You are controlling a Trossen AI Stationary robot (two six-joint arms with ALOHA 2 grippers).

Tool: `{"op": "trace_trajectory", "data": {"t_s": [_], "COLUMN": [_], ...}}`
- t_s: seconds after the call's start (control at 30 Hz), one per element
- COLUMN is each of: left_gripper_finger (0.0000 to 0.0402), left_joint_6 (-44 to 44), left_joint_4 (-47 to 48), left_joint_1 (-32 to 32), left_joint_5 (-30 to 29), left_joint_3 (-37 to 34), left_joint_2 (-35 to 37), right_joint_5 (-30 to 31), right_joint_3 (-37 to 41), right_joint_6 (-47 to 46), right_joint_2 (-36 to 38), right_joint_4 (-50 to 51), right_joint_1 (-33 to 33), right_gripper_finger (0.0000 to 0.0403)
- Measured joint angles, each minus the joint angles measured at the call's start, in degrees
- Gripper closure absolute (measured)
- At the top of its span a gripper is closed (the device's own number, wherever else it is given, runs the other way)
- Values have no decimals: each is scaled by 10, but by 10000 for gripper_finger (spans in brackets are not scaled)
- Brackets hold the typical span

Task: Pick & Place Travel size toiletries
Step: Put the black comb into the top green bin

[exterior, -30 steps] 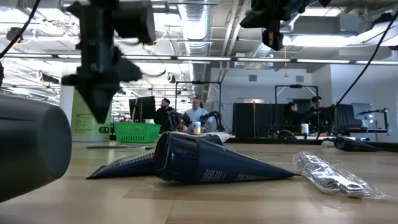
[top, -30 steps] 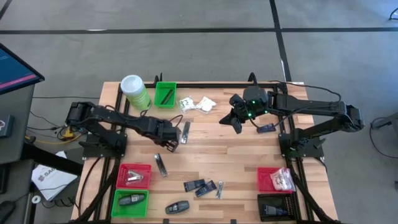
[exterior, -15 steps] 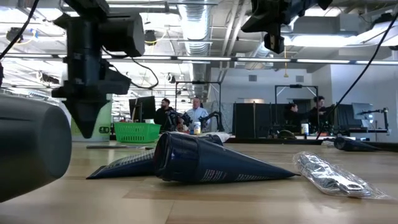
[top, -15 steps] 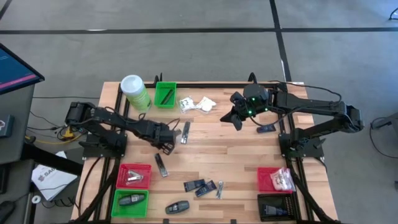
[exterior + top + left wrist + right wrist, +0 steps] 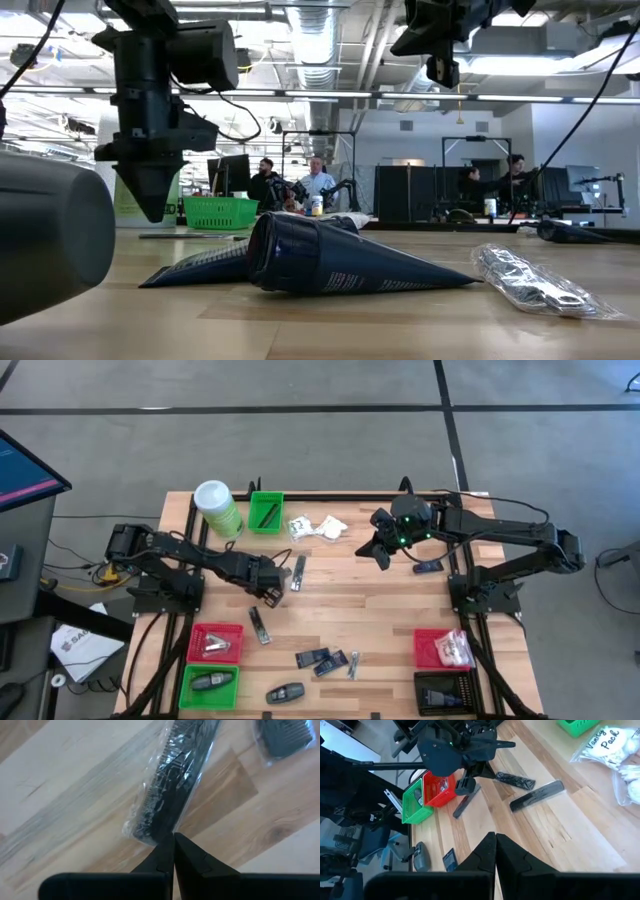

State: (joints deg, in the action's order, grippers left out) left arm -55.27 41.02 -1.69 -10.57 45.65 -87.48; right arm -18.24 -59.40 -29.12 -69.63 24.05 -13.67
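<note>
Left wrist view: left hand (image 5: 174, 839), fingers pressed together, empty, tips above a bagged black comb (image 5: 172, 785).

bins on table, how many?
5. Green bin at the far edge by the canister; red bin and green bin near left; red bin and black bin near right. None seem hidden.

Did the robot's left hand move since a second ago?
Yes. In the low view the shut left hand moved down a little.
</note>
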Motion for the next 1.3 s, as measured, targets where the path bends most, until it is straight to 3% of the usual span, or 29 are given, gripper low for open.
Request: {"op": "trace_trajectory", "data": {"t_s": [0.53,0.8,1.3], "left_gripper_finger": [400,400,400], "left_joint_6": [-20,-18,11], "left_joint_4": [-26,-98,-120], "left_joint_1": [68,52,34], "left_joint_5": [-10,-20,14], "left_joint_3": [-8,-4,-5], "left_joint_2": [-23,-78,-81], "right_joint_5": [0,-14,-14], "right_joint_3": [0,0,0], "right_joint_6": [27,24,38], "right_joint_2": [0,0,0], "right_joint_4": [-1,23,20], "right_joint_1": [0,0,-13], "right_gripper_finger": [403,403,403]}}
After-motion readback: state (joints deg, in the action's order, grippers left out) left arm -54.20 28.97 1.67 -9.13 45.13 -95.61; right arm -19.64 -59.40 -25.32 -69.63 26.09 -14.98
